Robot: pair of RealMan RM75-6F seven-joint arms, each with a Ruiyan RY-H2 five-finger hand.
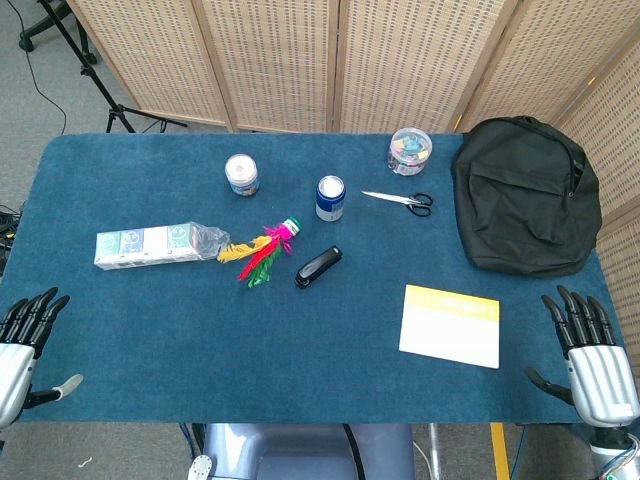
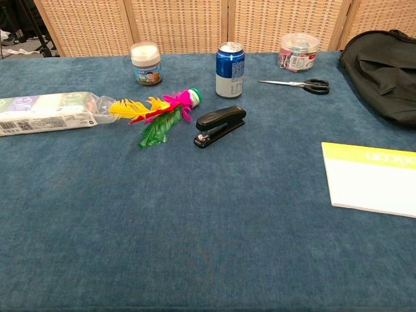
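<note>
- The left hand sits at the table's near left corner, about 8 o'clock from the table's middle, fingers spread and pointing away from the robot, holding nothing; it lies over the cloth but touches no object.
- The right hand mirrors it at the near right corner, about 4 o'clock, also spread wide and empty, palm down over the table.
- Near the right hand is the notepad with a yellow top strip, lying flat at roughly 10 o'clock from that hand, near but not touching.
- Nearest the left hand is the tissue pack in clear wrap, at about 1 o'clock from it and well apart; it lies lengthwise along the cloth.
- The feather shuttlecock lies on its side just beside the pack's open wrapper end, feathers toward the pack.
- The black stapler rests closed at 3 o'clock of the shuttlecock, near it but apart.
- The blue can stands upright at 12 o'clock of the stapler; the small jar stands upright to its 10 o'clock.
- The scissors lie flat and closed, between the can and the black backpack, which slumps at the far right edge.
- A clear tub of small coloured items stands at 12 o'clock of the scissors.
</note>
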